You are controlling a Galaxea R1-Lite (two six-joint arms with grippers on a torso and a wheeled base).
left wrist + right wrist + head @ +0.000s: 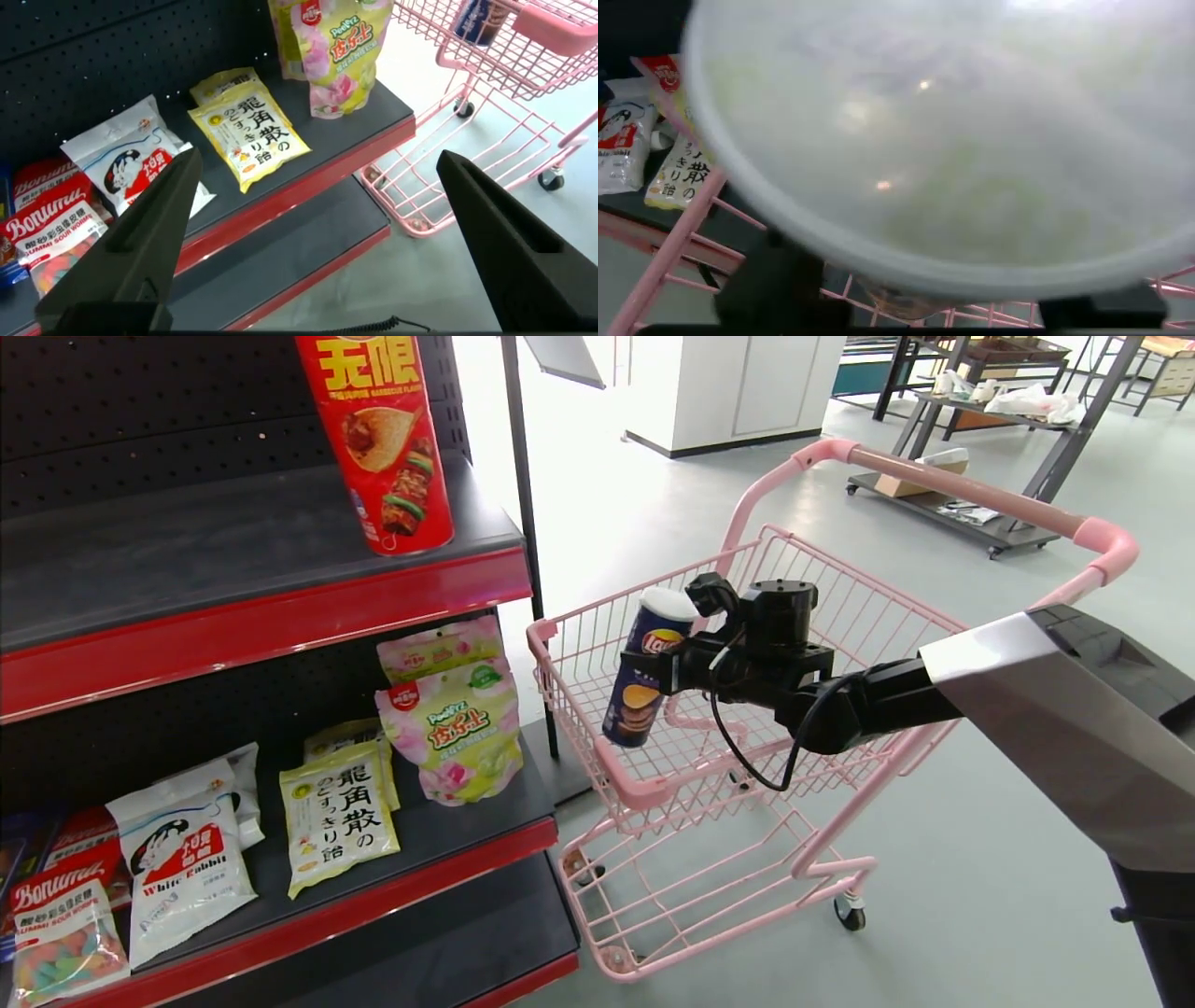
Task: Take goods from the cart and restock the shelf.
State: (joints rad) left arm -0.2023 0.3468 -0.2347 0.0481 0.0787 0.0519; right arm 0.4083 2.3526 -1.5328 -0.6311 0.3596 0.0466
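My right gripper (653, 674) is shut on a dark blue chip can (644, 667) with a white lid, held tilted over the near-left corner of the pink cart (840, 616). The can's pale lid (952, 140) sits right against the right wrist camera. My left gripper (308, 243) is open, its two dark fingers (140, 243) spread above the lower shelf (308, 177) with nothing between them. A tall red chip can (383, 439) stands on the upper shelf (233, 607).
Snack bags lie on the lower shelf: a yellow candy bag (338, 821), a green-pink pouch (457, 728), a white candy bag (182, 863) and a red gummy bag (61, 924). Bare grey floor surrounds the cart. Metal racks (980, 476) stand far behind.
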